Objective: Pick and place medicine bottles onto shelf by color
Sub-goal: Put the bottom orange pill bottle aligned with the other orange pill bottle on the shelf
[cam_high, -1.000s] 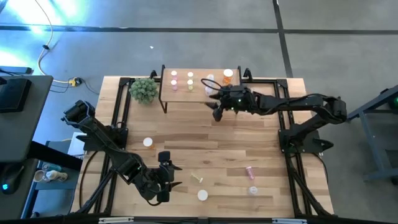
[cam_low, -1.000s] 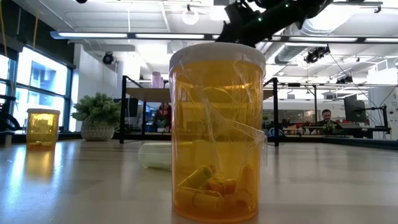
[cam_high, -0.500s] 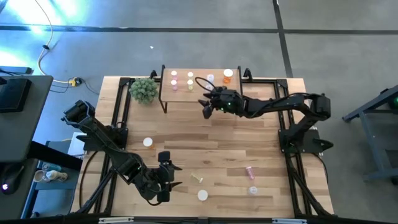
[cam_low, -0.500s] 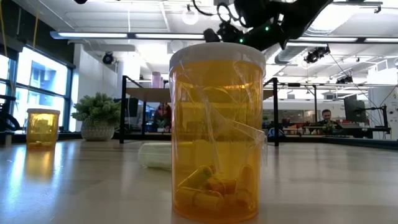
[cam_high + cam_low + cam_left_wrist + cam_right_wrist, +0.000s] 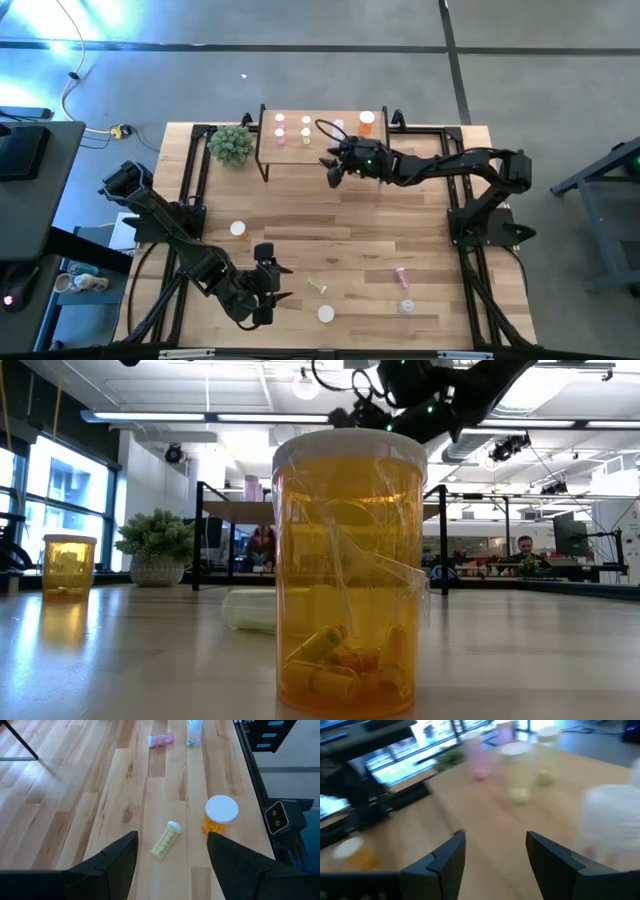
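Low cam: orange bottle (image 5: 350, 575) with white cap sat upright dead centre on the worktop (image 5: 520, 660), close to the lens, capsules in the bottom. A second orange bottle (image 5: 67, 566) stood far left. A pale bottle (image 5: 250, 610) lay on its side behind the big one. Potted plant (image 5: 158, 550) and shelf (image 5: 235, 510) further back. A dark arm (image 5: 430, 390) was overhead. A person (image 5: 525, 547) sat in the room behind.

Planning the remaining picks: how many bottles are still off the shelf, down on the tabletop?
5: orange upright, yellow lying, orange upright, pink lying, pale blue. Others may hide beneath the arms.
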`<state>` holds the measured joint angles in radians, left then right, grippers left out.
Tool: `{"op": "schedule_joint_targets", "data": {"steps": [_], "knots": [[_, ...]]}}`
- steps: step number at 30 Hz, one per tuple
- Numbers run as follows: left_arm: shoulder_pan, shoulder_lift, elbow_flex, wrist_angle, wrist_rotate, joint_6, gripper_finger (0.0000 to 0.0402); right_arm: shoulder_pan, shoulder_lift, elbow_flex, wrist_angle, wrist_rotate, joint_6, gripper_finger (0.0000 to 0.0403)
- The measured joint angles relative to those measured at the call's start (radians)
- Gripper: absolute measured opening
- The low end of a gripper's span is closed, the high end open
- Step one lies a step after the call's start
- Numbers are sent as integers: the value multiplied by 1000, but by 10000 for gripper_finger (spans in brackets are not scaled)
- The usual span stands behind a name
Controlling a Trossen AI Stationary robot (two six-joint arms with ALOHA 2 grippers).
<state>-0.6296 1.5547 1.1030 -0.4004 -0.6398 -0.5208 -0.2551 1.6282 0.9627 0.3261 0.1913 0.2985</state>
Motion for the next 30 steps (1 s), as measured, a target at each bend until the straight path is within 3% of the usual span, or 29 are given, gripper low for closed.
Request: {"op": "schedule_joint_targets", "data": {"steps": [16,26,30], "knots": [[0,0,0,-5,8,0,227,204,-305,-1,-404,-57,-35,199],[0,0,0,0,3,0,227,357,-372,-1,-401,-163,87,199],[1,0,0,1,1,0,227,416,-373,-1,-388,-146,95,199]]}}
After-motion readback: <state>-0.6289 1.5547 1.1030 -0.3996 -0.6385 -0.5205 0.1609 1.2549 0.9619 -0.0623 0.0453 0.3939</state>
